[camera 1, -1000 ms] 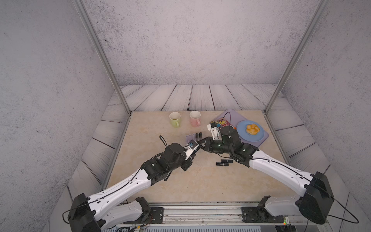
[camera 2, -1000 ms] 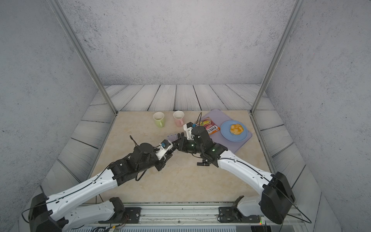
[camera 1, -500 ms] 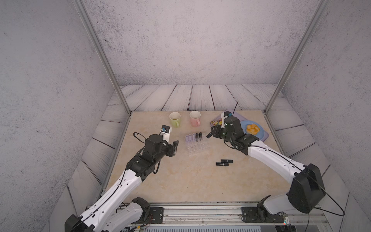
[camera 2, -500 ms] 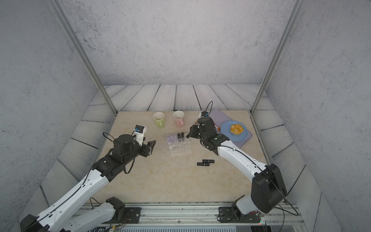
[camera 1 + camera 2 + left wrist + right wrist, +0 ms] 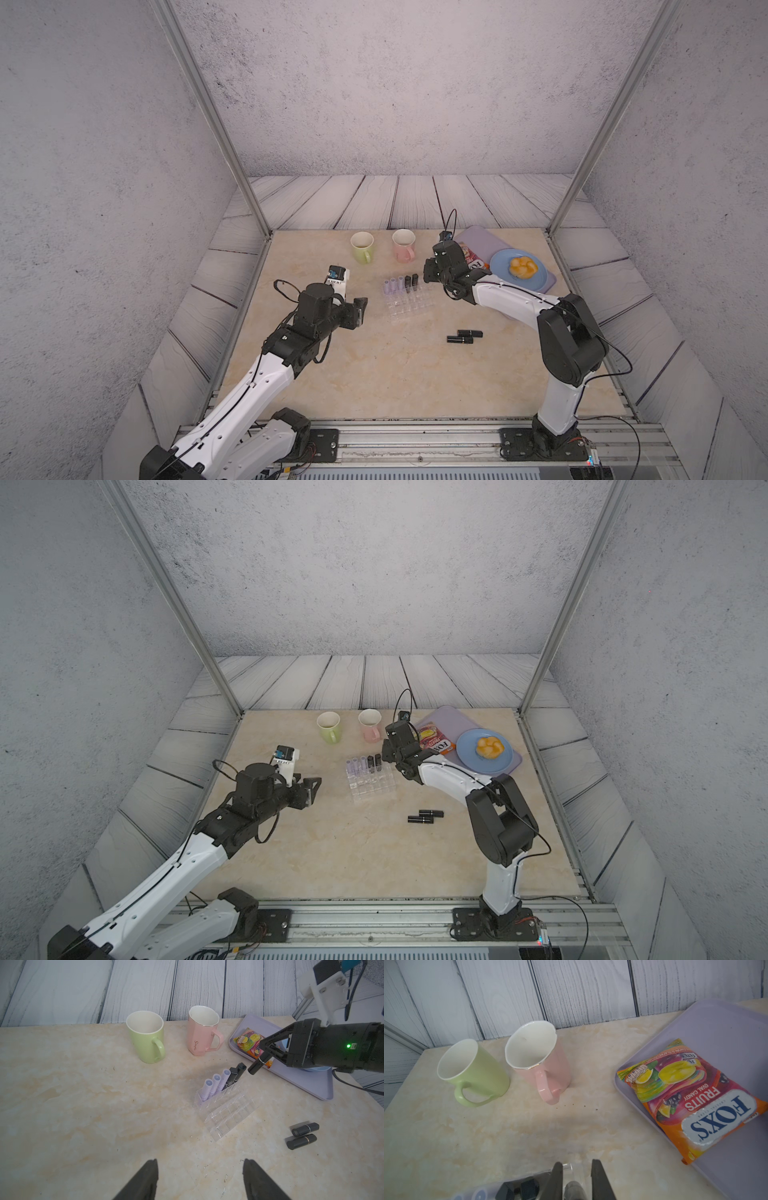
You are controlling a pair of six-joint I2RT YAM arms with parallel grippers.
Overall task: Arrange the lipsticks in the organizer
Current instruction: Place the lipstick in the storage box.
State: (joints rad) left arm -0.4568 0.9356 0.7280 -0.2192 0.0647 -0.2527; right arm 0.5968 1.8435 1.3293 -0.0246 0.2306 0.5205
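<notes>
In both top views we see a beige table with the clear organizer (image 5: 409,305) near its middle. Three lilac lipsticks (image 5: 392,286) and two black lipsticks (image 5: 411,281) stand upright in its far row, and two loose lipsticks (image 5: 464,336) lie side by side on the table to its near right. The left gripper (image 5: 361,309) hovers off the organizer's left side, apart from it. The right gripper (image 5: 428,276) sits just beside the organizer's far right corner, but from up here we cannot tell what it carries. The left wrist view shows this: the right gripper's jaws are clamped on a held lipstick (image 5: 257,1065), black with a thin band and tilted, its free end just beside the top of the last black tube in the row. In the same view the left gripper's own fingers (image 5: 145,1182) stand wide apart with nothing between them, and the organizer is well ahead of them. In the right wrist view two dark fingers (image 5: 600,1180) close on a grey tube end, with the black tops just beside it. Only this view lets us read FOX'S on the candy bag (image 5: 691,1101) lying on the lilac tray (image 5: 726,1028), near a green mug (image 5: 475,1072) and a pink mug (image 5: 542,1064).
</notes>
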